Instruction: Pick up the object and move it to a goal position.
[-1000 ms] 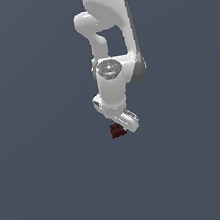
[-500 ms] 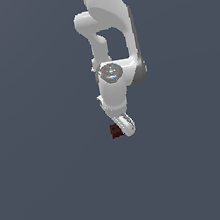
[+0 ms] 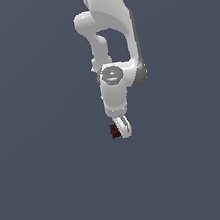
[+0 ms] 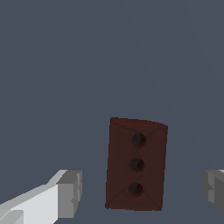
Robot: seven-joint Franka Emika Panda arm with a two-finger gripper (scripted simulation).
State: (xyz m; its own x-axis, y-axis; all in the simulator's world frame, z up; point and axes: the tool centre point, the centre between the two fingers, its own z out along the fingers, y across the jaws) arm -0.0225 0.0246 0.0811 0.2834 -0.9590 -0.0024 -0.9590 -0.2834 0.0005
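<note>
Against the frame from half a second ago, I see the arm (image 3: 112,35) holding nearly the same pose, the wrist turned a touch further so the hand now shows almost edge-on, and the block (image 3: 114,131) sitting in the same spot on the grey floor (image 3: 50,193). From the exterior view the block is a small dark red-brown shape peeking out on the exterior view's left of the gripper (image 3: 122,129), right against the white finger, roughly in the middle of the floor with no edge or corner of it in sight. On my wrist feed the gripper (image 4: 142,192) is spread apart: one grey pad (image 4: 70,194) stands on one side of the block (image 4: 136,164) and the other pad (image 4: 213,189) on the far side, both clear of it with floor showing in each gap, the gap to the first pad being the narrower. The block is a rectangle with three dark round holes in a row on its upward face; that row follows its long axis, which runs crosswise to the line between the two pads, tipped only slightly off square. Whether the pads have reached the block's height I cannot tell
</note>
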